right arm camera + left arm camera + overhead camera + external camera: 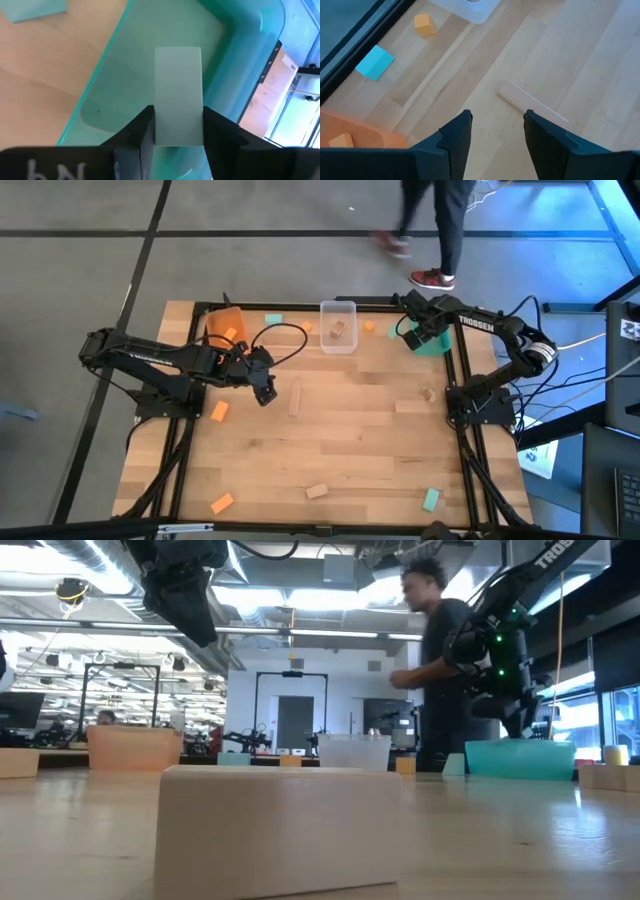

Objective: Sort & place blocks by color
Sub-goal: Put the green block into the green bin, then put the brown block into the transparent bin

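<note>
Desk (330, 440) carries scattered blocks in orange, teal and plain wood, with a teal bin (240, 30) at its far right corner. Right tool (177, 127) hangs over that bin, clenched on a teal block (178, 95) (upright between its fingers). Left tool (497, 132) hovers released near the orange bin (222, 325), just short of a long wooden block (532, 105).

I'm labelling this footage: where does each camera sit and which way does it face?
High: overhead, straight down on table, both arms.
Low: table-top height, facing the room; wood block near, arms entering from above.
Left wrist: past the left gripper, open, toward a long wood block.
Right wrist: past the right gripper, shut on a teal block over the teal bin.
Shared: high and low both show the teal bin.
</note>
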Robot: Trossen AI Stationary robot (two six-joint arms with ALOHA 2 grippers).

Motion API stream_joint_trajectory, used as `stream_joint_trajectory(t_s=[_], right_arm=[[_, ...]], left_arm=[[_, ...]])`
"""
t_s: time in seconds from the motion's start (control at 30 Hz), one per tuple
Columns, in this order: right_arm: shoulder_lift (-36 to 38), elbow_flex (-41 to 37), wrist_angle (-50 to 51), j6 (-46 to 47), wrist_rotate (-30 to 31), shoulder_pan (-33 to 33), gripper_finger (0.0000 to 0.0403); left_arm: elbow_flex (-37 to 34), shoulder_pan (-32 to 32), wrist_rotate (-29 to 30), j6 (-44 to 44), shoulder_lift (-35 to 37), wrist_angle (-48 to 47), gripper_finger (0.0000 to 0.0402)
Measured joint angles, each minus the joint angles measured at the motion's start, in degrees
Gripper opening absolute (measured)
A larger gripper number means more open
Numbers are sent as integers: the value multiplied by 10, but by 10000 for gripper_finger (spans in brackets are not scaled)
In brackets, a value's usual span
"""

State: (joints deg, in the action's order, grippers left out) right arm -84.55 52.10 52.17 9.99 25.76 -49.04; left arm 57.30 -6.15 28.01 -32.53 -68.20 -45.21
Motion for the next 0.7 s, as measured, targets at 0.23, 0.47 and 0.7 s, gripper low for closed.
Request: stream_joint_trajectory(t_s=[0.23, 0.47, 0.7], right_arm=[[0, 0, -3, 3, 0, 0, 223], [0, 1, -5, 2, -3, 0, 229], [0, 49, -5, -1, -87, 24, 218]], left_arm=[[0, 0, 0, 0, 0, 0, 170], [0, 0, 0, 0, 0, -1, 170], [0, 0, 0, 0, 0, -1, 170]])
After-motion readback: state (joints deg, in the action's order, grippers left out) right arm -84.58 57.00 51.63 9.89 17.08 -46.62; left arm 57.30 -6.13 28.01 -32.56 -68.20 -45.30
